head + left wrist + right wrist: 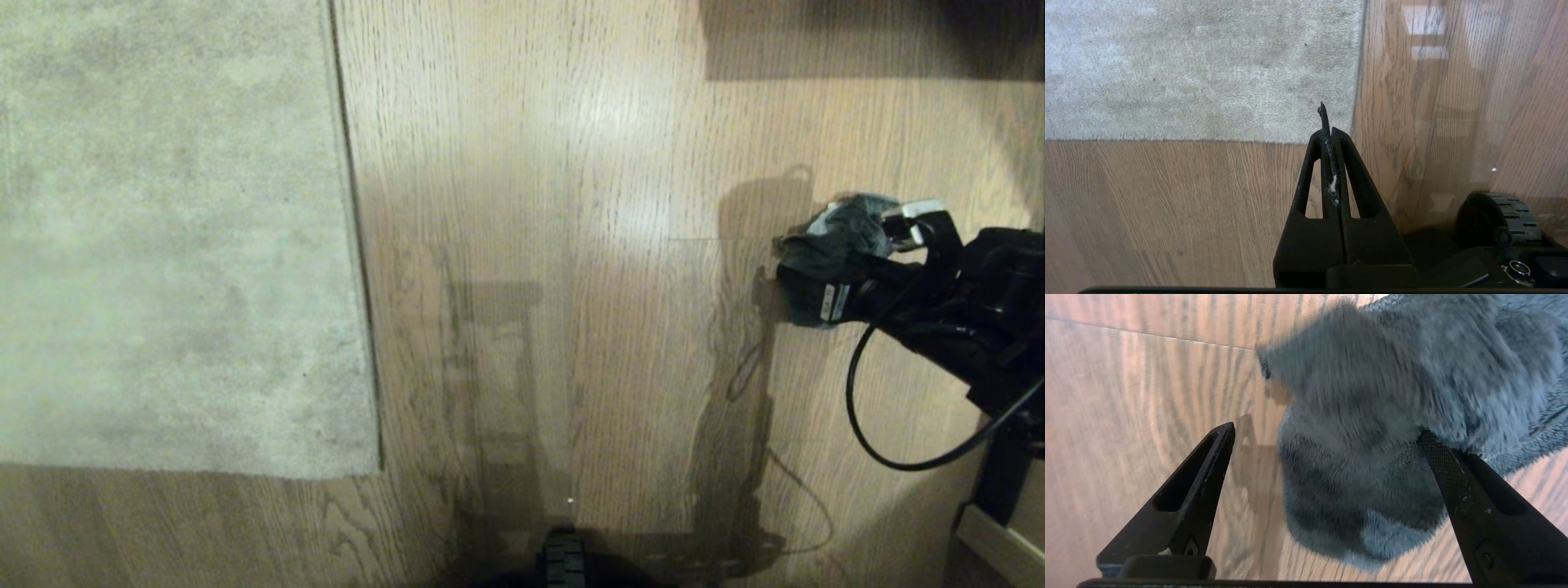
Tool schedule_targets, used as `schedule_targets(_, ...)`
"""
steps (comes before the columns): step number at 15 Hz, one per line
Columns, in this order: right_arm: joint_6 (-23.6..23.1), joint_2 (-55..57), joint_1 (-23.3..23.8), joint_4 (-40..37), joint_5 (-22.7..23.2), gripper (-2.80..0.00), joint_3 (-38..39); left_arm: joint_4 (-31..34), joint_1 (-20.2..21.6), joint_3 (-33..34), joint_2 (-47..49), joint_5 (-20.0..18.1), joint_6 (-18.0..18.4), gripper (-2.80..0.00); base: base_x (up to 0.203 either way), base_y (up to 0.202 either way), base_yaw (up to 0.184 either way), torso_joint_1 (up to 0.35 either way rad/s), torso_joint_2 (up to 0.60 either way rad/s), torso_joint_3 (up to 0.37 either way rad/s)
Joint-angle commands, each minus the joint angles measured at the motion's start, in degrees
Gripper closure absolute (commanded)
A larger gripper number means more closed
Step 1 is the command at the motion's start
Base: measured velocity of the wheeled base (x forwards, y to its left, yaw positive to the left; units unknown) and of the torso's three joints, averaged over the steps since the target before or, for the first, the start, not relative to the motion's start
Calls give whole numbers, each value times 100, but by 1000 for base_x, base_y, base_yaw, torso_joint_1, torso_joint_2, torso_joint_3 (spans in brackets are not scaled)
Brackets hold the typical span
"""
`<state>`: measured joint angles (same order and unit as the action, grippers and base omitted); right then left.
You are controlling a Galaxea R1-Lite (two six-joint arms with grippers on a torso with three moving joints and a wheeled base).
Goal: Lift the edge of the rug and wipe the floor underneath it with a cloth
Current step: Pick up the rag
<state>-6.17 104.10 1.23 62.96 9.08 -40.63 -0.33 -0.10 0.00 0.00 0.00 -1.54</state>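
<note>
The pale grey-beige rug (163,245) lies flat at the left, its rug edge (357,245) running straight down to a corner (379,470) on the wood-grain floor (571,245). Far to the right, the dark grey-green and pale blue cloth (845,229) lies bunched on the floor. My right gripper (849,261) is open around it. In the right wrist view the cloth (1392,375) fills the gap of the gripper (1327,430); one finger (1474,498) touches it, the other (1200,486) stands apart. My left gripper (1331,130) hangs shut and empty above the rug corner (1357,139).
A black cable (857,408) loops below the right arm. A dark shadowed shape (865,41) sits at the far right. A pale ledge (1004,547) shows at the near right. My base wheel (562,563) is at the near edge.
</note>
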Motion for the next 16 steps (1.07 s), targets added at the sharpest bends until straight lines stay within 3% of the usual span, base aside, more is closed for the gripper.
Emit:
schedule_targets(1, 10, 373, 17, 367, 13, -280, -56, -2, 1, 0, 0, 0, -5, 0, 0, 0, 0, 0, 0, 0)
schedule_targets(6, 10, 469, 18, 459, 39, -280, -59, -2, 1, 0, 0, 8, -4, 0, 0, 0, 0, 0, 0, 0)
schedule_targets(7, 26, 471, 18, 501, 159, 0, -59, -2, 1, 0, 0, 0, -5, 0, 0, 0, 0, 0, 0, 0)
schedule_targets(16, 19, 420, 18, 665, 226, 0, -59, -2, 0, 0, 0, 9, -5, 0, 0, 0, 0, 0, 0, 0)
